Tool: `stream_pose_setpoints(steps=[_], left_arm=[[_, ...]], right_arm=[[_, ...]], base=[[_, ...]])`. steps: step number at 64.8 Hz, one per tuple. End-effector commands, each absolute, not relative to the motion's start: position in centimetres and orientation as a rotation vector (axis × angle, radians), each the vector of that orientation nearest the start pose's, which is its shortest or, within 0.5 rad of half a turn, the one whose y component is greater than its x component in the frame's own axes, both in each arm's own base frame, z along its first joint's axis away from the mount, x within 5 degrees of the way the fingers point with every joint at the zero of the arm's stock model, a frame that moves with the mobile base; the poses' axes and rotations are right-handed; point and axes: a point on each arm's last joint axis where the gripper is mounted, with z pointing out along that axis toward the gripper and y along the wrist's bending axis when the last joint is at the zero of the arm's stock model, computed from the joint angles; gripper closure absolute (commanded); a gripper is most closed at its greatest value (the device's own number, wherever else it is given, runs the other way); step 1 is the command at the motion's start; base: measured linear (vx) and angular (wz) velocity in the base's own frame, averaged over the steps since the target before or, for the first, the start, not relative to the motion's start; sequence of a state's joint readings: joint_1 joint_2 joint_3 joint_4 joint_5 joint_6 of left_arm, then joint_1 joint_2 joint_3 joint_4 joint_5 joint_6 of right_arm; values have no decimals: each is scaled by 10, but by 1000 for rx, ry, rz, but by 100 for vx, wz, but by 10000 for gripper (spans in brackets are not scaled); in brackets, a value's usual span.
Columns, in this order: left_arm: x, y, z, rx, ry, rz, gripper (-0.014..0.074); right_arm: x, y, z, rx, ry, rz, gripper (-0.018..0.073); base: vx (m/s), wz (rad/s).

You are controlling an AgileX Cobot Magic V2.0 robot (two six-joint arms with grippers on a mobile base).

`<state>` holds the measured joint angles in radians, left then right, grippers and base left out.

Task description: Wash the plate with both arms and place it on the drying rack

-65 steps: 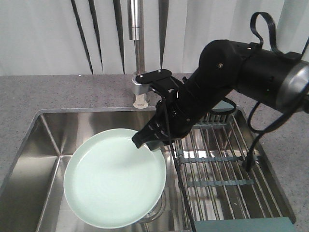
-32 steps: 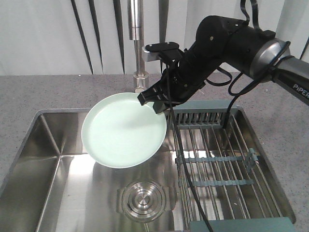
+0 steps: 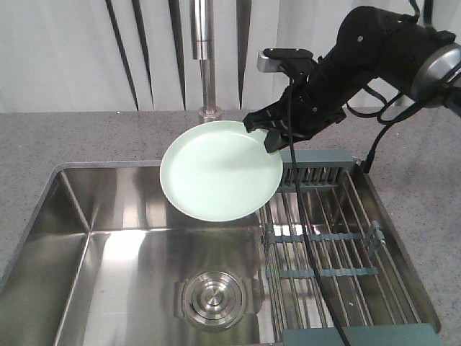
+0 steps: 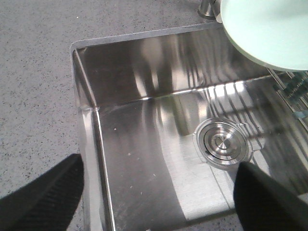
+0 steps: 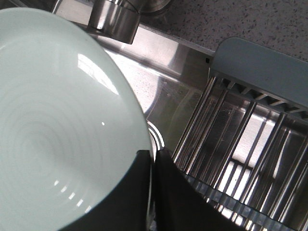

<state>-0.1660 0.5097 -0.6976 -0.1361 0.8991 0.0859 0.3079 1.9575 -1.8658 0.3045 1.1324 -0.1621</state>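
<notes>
Right end effector (image 3: 268, 138) clamped on the right rim of the plate (image 3: 220, 173). A second ago the plate hung over the sink (image 3: 108, 238) at lower left; it is now moved across to frame centre, with its edge at the upper-left corner of the drying rack (image 3: 324, 241). Left end effector (image 4: 156, 192) has fingers apart and empty, off to the near side of the basin. Judged: transfer to rack under way, plate not yet set down

Sink basin (image 3: 72, 209) free under plate (image 3: 220, 173); faucet (image 3: 202, 36) just behind rim; drying rack (image 3: 346, 238) w/ cable (image 3: 311, 245) hanging across.
</notes>
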Motion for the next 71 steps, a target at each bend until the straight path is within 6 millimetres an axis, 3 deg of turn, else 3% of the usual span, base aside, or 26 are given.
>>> stream_pose_setpoints(steps=[1,12,21,48,71], left_arm=[[82,-24,342,218,2111,-226,7],[82,-24,342,218,2111,-226,7],[82,-24,342,218,2111,-226,7],[82,-24,342,218,2111,-226,7],[82,-24,342,218,2111,-226,7]], right_arm=[[393,144,359,-476,2499,454,561],[387,139,368,-451,2498,428,561],[378,130,361,-398,2482,436,561],[308,107,331,-332,2498,442,561],[283,151,326,-424,2485,531,561]], base=[[0,0],[0,0],[0,0],[0,0],[0,0]])
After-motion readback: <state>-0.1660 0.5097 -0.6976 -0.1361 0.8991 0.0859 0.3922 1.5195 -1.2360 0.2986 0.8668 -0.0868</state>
